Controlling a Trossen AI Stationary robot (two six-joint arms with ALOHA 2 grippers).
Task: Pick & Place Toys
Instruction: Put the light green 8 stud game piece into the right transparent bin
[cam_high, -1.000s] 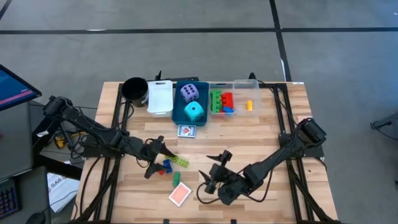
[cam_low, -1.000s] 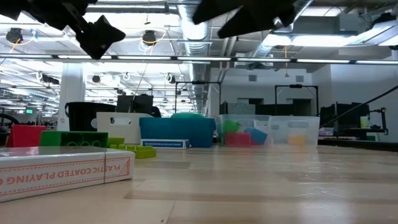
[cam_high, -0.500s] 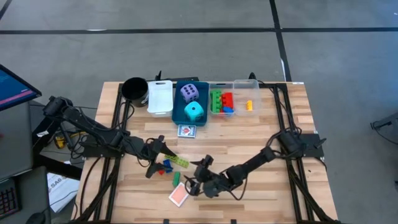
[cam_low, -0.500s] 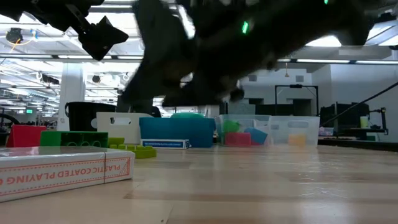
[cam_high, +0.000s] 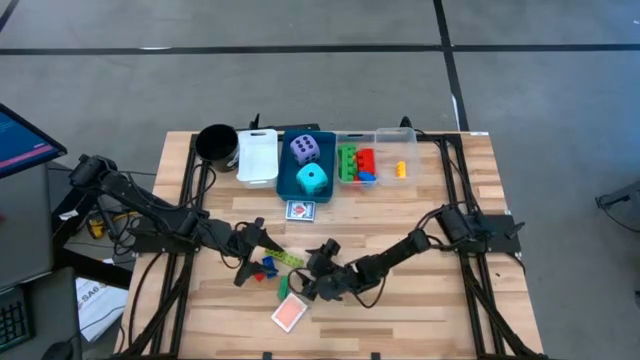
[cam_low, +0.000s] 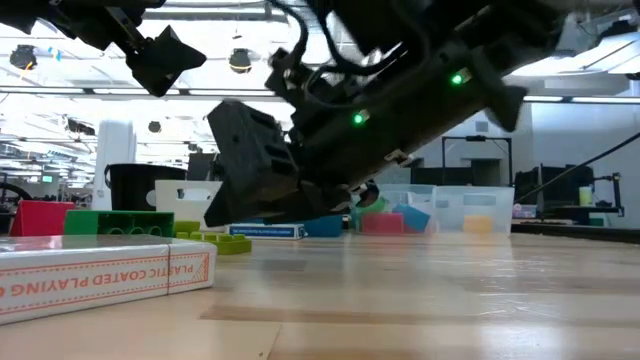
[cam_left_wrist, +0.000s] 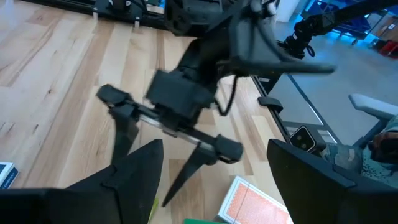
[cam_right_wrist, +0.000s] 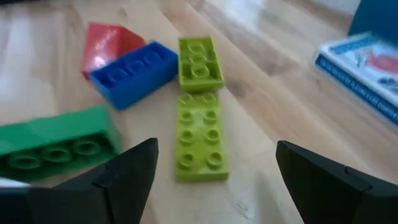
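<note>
Near table front, right gripper (cam_high: 305, 283) spread wide over lime brick (cam_right_wrist: 199, 135) — likely lining up pick; left gripper (cam_high: 262, 262) hovers beside, also spread, empty.

From above, the right arm (cam_high: 390, 262) is at the edge of the brick pile (cam_high: 268, 268), but those bricks can be told apart there. In the low view the same arm blocks most of the blue bin (cam_low: 325, 226), and the red brick (cam_low: 40, 217) is half behind the green brick (cam_low: 118, 222). The card box (cam_low: 100, 276) runs off the frame's edge. In the right wrist view the green brick (cam_right_wrist: 56, 143) is blurred and the card deck (cam_right_wrist: 367, 62) is cut off.
</note>
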